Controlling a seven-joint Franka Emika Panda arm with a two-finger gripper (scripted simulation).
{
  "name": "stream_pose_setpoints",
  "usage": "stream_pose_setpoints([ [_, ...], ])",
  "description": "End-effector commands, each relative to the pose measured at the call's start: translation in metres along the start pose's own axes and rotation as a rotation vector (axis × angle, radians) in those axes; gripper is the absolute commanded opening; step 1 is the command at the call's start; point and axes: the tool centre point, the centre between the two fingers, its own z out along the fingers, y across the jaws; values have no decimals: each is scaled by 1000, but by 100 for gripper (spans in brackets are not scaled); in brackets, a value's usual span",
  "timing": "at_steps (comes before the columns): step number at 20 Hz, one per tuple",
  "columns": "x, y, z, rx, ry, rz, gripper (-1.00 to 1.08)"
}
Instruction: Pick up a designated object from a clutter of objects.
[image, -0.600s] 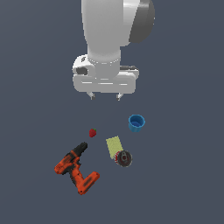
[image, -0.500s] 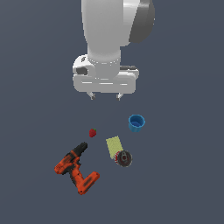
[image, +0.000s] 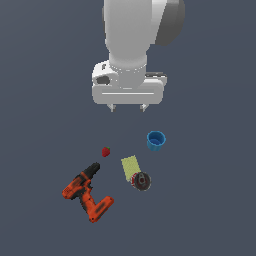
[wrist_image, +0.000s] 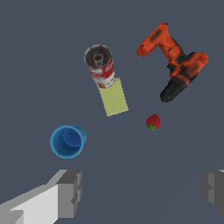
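Arm moved slightly right since earlier frames: still hangs high, clutter unchanged. Gripper (image: 127, 107) fingers spread wide, nothing between them. Strawberry (image: 106, 152) lies alone on floor, just beside drill (image: 86, 192) chuck, apart from yellow pad (image: 130, 167), can (image: 141, 181), cup (image: 156, 140). Wrist view: strawberry (wrist_image: 152, 122) clear on all sides. Judgement: very light, small, rounded, tapering; likely to squirt out of pinch. Grip across widest part, fingers low, closing clear of drill nose.
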Motion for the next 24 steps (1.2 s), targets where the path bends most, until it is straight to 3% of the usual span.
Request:
stream_pose_setpoints([
  [1, 0, 0, 0, 0, -1, -1, 100],
  [13, 8, 8, 25, 18, 1, 101, 100],
  [24, 22, 37, 103, 51, 3, 431, 100],
])
